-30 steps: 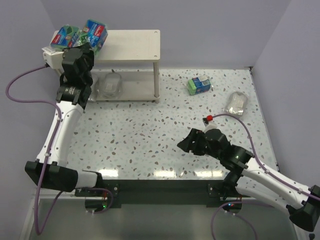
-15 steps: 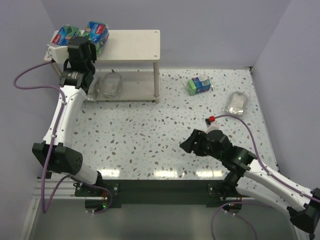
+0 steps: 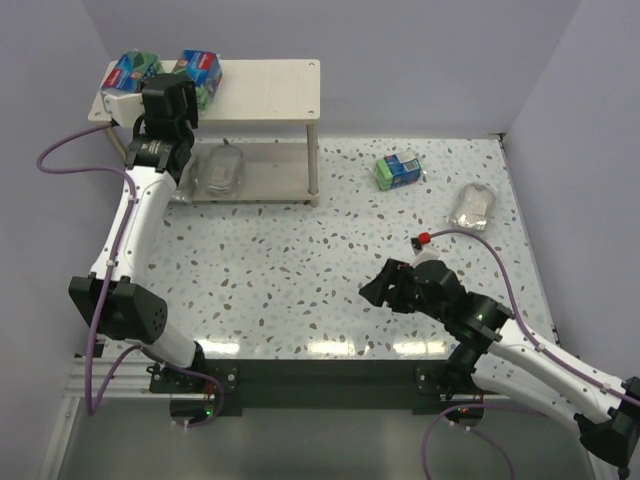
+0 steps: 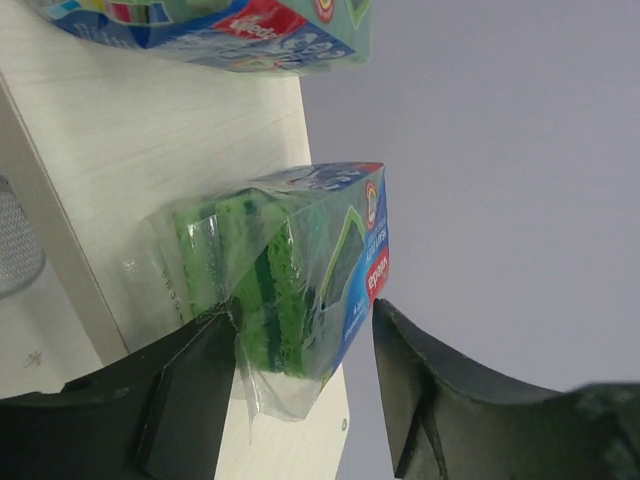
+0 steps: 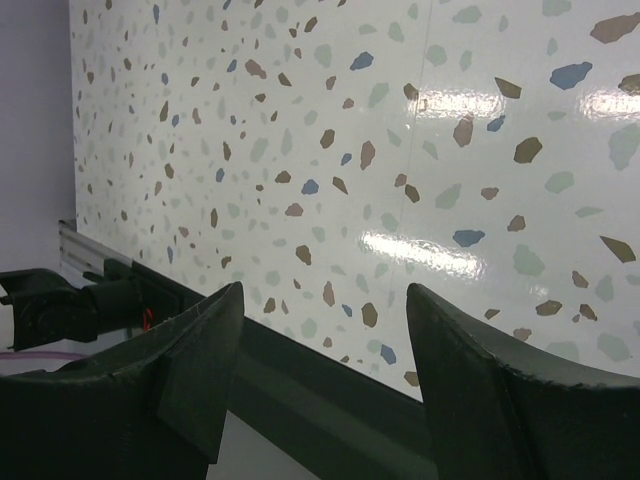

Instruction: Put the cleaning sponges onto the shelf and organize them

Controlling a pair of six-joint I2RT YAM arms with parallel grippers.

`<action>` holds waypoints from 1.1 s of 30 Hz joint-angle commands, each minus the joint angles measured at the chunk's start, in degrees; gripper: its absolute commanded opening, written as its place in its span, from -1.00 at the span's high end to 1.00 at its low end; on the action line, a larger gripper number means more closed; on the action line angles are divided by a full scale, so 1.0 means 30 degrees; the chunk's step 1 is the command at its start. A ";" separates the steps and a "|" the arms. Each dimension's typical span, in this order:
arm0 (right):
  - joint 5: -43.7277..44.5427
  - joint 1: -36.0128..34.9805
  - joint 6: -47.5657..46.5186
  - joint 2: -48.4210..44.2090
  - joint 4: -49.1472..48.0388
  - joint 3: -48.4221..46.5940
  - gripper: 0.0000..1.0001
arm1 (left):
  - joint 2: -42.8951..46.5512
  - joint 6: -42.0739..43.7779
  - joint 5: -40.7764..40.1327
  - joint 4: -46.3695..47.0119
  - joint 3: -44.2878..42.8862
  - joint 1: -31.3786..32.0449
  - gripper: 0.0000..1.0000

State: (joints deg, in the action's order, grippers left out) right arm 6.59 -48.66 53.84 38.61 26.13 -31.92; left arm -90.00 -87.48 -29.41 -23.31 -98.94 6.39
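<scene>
between lilac walls (image 3: 400, 40), speckled table (image 3: 280, 260), left tool (image 4: 305, 311) releasing green pack (image 4: 290, 255), right tool (image 5: 325, 288) wide

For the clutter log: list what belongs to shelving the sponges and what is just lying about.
Job: pale beige two-tier wooden shelf; green wrapped sponge packs, two on its top board, one on the speckled table; silvery-grey plastic-wrapped scourers, two on the lower board, one on the table.
Not the job: purple cables; the table itself.
</scene>
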 commanded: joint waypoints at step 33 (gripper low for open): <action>0.4944 1.6772 -0.6110 1.7388 0.1630 -1.3845 -0.89 | 1.3651 1.2754 2.0374 1.0991 2.1606 0.5630 -0.79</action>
State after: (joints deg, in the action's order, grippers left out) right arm 14.00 -1.61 39.42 86.98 30.24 -66.85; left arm -50.39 -52.84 24.23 3.77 -39.09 21.43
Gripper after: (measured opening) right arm 0.937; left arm 0.898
